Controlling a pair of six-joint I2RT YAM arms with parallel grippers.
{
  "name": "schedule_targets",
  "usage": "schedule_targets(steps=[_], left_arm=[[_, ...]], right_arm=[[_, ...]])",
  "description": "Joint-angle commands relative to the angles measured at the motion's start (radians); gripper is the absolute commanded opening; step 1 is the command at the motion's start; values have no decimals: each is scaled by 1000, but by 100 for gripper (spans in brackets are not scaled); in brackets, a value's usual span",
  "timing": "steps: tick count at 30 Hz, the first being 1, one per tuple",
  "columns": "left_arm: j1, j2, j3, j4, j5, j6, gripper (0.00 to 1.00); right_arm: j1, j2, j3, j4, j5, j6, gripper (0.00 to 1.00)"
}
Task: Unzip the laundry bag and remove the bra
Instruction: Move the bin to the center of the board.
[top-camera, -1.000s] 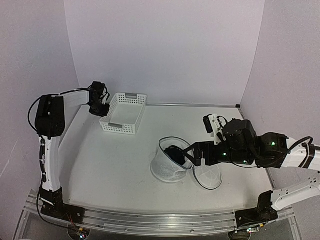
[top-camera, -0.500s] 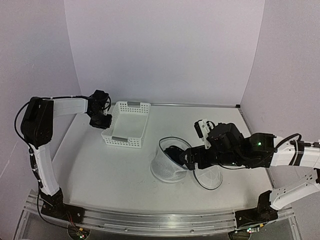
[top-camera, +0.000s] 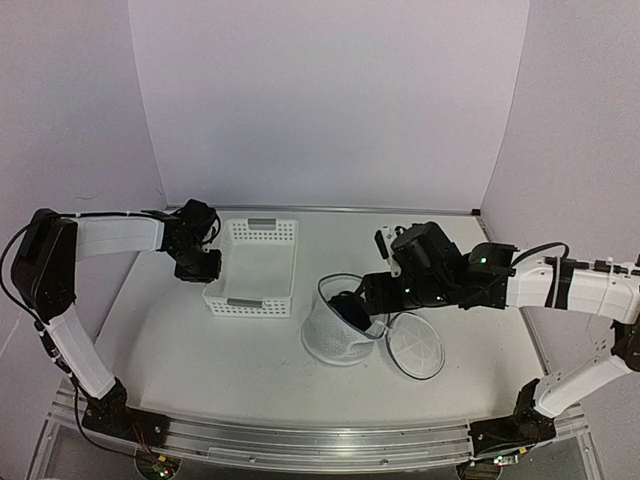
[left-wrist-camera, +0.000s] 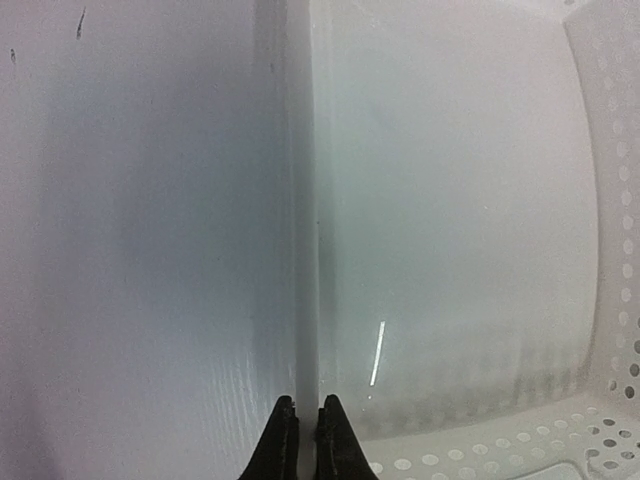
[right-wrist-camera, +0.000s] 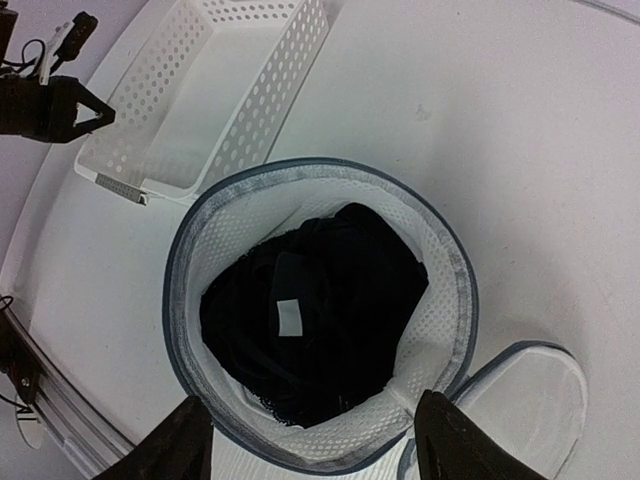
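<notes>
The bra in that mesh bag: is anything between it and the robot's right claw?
Nothing visible. The laundry bag is unzipped, its lid flopped open beside it on the table. The bra lies exposed inside the open mouth. The right gripper hovers at that mouth with its fingers apart.

Your left gripper (top-camera: 203, 268) has dragged the basket (top-camera: 286, 262) nearer. Your right gripper (top-camera: 370, 296) has advanced over the laundry bag (top-camera: 330, 346), jaws seemingly narrowing.
</notes>
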Motion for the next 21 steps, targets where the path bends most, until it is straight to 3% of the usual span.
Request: schedule_targets(steps=[1, 10, 18, 21], left_arm=[[-54, -75, -80, -55, 13, -111, 2], [-75, -222, -214, -41, -11, -196, 8], [-75, -274, -192, -38, 15, -161, 42], [-75, -308, -163, -39, 10, -157, 50]], right_arm=[[-16, 56, 70, 23, -63, -7, 67], [-33, 176, 128, 31, -145, -14, 60], [-33, 247, 166, 44, -225, -14, 55], [-33, 260, 170, 50, -254, -13, 53]])
